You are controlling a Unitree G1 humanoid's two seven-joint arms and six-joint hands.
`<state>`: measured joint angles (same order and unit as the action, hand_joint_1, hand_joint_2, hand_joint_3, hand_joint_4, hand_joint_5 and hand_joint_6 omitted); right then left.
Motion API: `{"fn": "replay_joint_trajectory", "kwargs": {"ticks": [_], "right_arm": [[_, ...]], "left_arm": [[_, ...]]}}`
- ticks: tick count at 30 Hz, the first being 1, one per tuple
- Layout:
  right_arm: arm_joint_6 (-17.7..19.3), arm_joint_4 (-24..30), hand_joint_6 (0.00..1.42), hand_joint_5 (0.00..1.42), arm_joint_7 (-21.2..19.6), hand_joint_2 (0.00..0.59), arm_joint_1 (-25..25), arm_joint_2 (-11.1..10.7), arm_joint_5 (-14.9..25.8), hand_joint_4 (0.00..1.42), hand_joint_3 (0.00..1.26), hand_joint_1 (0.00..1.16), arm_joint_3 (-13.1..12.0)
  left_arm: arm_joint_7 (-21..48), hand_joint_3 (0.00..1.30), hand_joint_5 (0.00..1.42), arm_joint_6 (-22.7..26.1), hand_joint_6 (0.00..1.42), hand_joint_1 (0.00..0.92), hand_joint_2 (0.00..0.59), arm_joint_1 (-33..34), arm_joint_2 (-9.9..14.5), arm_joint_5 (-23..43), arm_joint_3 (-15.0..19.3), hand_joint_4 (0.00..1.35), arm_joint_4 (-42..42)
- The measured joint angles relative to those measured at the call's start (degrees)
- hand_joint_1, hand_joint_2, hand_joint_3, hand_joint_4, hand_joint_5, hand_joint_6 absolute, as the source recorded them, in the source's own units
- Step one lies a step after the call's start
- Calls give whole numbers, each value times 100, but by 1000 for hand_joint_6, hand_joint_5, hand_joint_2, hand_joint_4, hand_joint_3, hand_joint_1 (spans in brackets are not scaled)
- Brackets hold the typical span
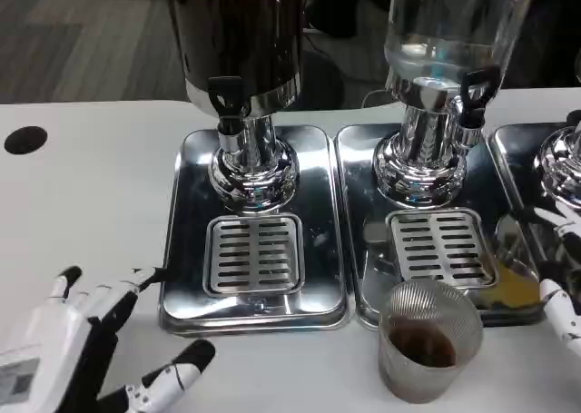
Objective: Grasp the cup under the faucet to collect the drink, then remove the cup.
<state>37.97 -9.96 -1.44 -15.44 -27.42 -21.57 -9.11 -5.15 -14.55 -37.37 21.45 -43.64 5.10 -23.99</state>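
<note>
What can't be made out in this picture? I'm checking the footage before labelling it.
- Right hand: cut off by the right edge of the head view; its grip cannot be judged.
- Third chrome dispenser base: cropped by the same edge.
- Dark drink tank and clear water tank: tops cut by the upper edge.
- Ribbed clear plastic cup: drink level blurred.

the left hand (86,345) has a white back bearing a small grey label, with white fingers tipped black; the right hand (565,272) shows white fingers with black segments.
</note>
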Motion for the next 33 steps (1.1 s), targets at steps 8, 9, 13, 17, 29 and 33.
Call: {"fn": "replay_joint_trajectory", "kwargs": {"ticks": [8,9,13,17,29,33], "right_arm": [[-821,292,0,48,-726,586,-332,179,-1054,44,187,416,39],[-849,300,0,48,-745,586,-348,195,-1071,44,186,417,43],[-1033,388,0,48,-924,586,-417,204,-1192,44,183,425,53],[-1092,399,0,59,-979,586,-499,203,-1187,54,189,447,53],[-1097,491,0,79,-996,586,-630,154,-919,76,196,463,-2],[-1094,509,0,82,-995,586,-642,100,-797,82,199,466,-39]], "left_arm": [[-426,126,98,13,0,0,181,-121,-6,-815,-185,32,21],[-438,123,98,14,0,0,181,-132,-5,-853,-186,32,20],[-502,116,98,22,0,0,178,-152,-4,-904,-189,31,39],[-569,113,98,22,0,0,173,-232,-4,-892,-178,31,46],[-573,111,100,22,0,0,155,-265,-3,-810,-152,38,-100],[-573,111,100,22,0,0,152,-279,-9,-803,-155,40,-105]]}}
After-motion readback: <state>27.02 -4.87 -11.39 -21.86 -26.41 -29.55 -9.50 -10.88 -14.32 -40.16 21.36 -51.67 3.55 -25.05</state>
